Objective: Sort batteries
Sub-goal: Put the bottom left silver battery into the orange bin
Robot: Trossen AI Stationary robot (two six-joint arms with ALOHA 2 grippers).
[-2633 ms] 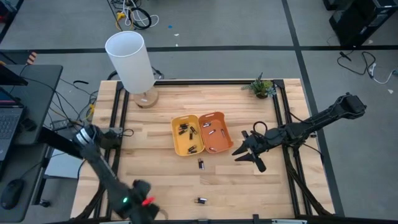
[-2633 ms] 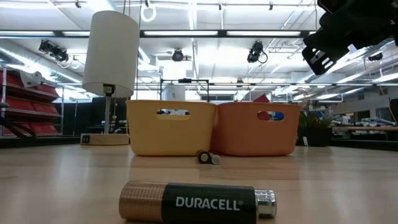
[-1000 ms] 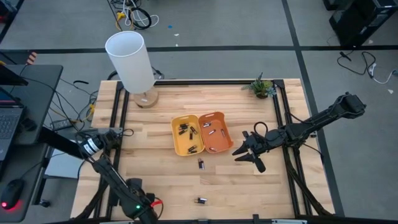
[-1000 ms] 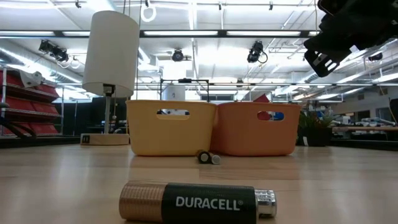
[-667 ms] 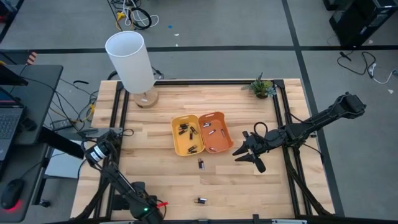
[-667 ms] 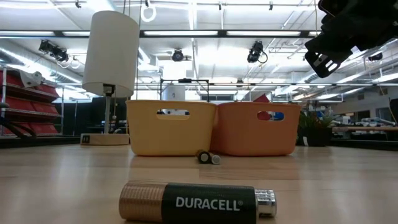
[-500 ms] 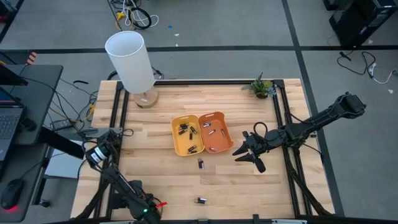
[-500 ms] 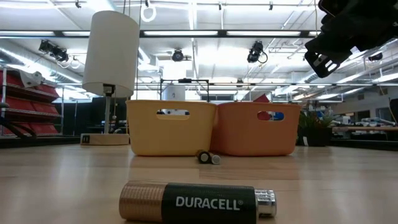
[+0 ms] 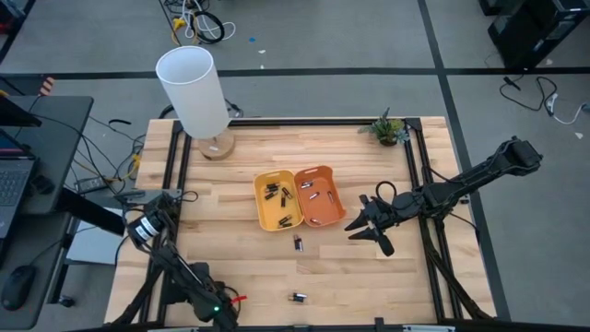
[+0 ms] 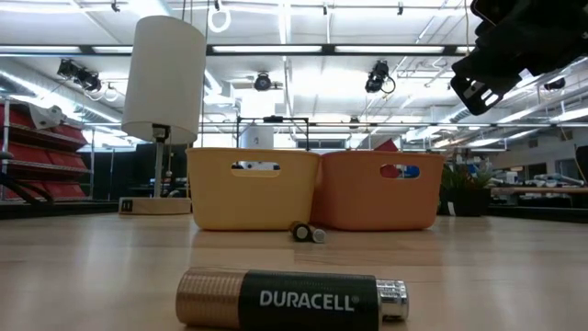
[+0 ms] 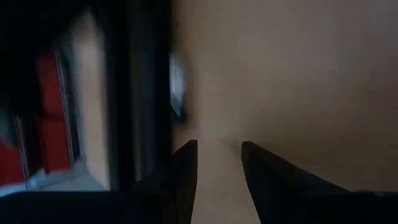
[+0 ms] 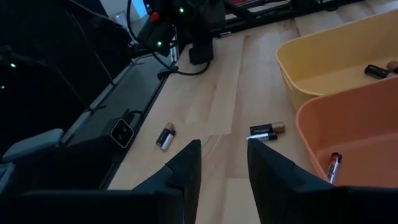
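Two batteries lie side by side on the table just in front of the yellow tray and the orange tray. A dark one with a copper end shows large in the low view, near the front edge. Several more lie in each tray. My right gripper hovers open to the right of the orange tray, fingers pointing at the loose pair. My left gripper hangs open over bare wood at the near left corner, nothing between its fingers.
A white lamp stands at the far left and a small plant at the far right corner. A black frame rail runs along the table's left edge beside my left gripper. Loose batteries lie between the trays and the front edge.
My left arm has sunk a little at the near left corner and its gripper has tipped further down, with the same gap between its fingers. The batteries lie where they were.
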